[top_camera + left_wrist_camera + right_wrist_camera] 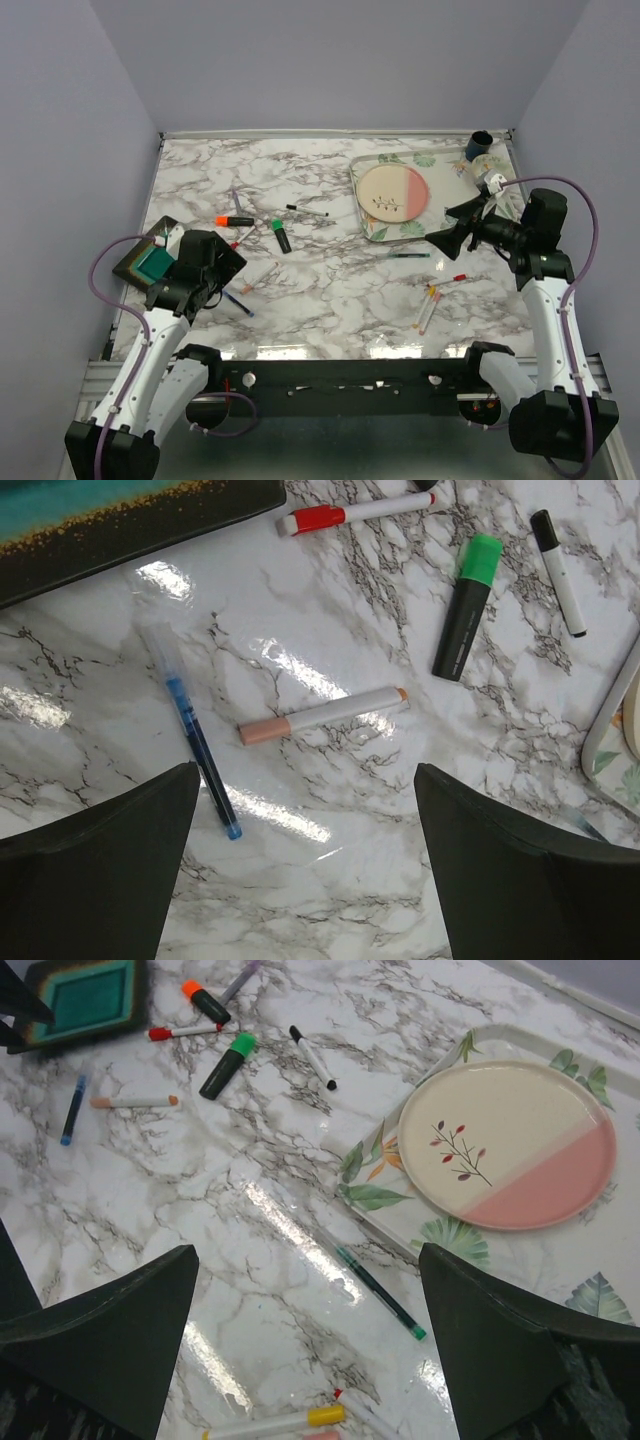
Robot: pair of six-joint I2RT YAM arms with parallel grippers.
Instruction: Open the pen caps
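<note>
Pen caps [481,558] look light, stiff and slick, probably best pinched across their sides. Left tool [305,770] and right tool [307,1250] are spread wide, holding nothing.

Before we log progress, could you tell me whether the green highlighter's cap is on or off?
On: the green cap sits joined to the black highlighter body.

Enclosed on three sides by plain pale-lavender walls [340,60]. Fitted with a glossy desk [330,300] in white marble pattern, veined grey. Marked by bright glare patches across the surface.
</note>
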